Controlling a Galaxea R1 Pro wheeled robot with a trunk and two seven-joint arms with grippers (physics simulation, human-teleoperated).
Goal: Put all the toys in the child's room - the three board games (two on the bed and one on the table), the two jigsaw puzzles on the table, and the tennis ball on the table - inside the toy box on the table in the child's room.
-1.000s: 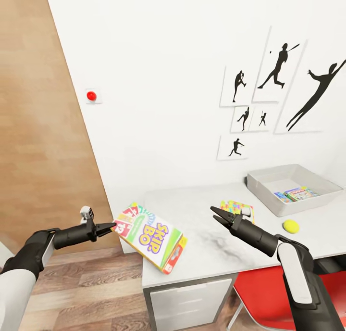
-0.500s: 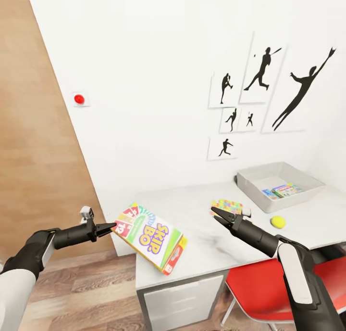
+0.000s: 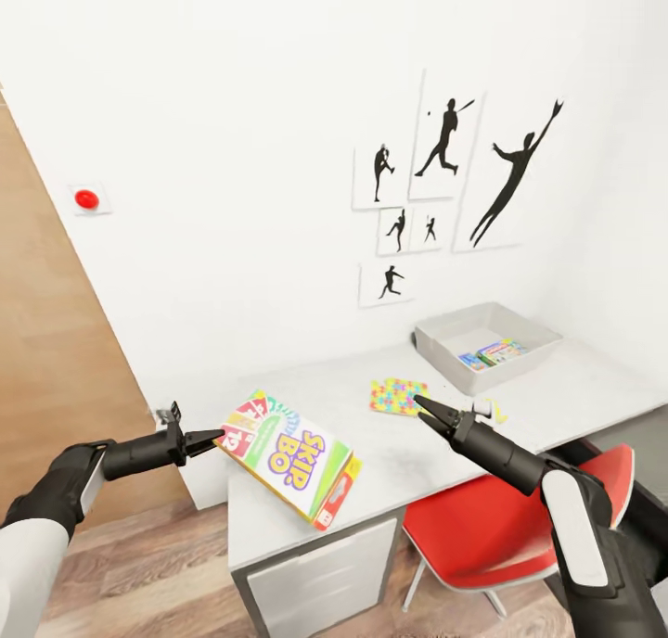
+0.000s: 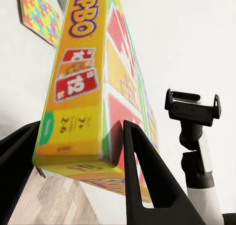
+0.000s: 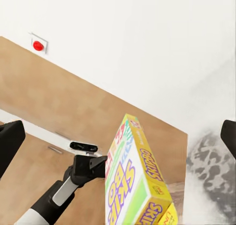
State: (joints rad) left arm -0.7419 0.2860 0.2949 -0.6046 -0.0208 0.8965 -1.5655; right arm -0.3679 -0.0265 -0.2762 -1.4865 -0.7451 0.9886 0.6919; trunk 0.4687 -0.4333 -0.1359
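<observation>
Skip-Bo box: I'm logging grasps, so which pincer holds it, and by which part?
The left pincer grips the Skip-Bo box by its short end; the right pincer is open and holds nothing.

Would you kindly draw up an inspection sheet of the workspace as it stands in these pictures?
Surface: pale table against the white wall, white-fronted cabinet underneath.
Job's things: Skip-Bo box held tilted over the table's near corner; jigsaw puzzle lying flat on the table; toy box at the far end with flat colourful boxes already inside.
Clutter: yellow ball on the table, partly hidden behind the right gripper.
Grippers: left gripper shut on the Skip-Bo box's edge; right gripper open, empty, above the table near the puzzle.
Cables: nothing seen.
Surroundings: red chair at the table, silhouette pictures and a red button on the wall, wood floor.
</observation>
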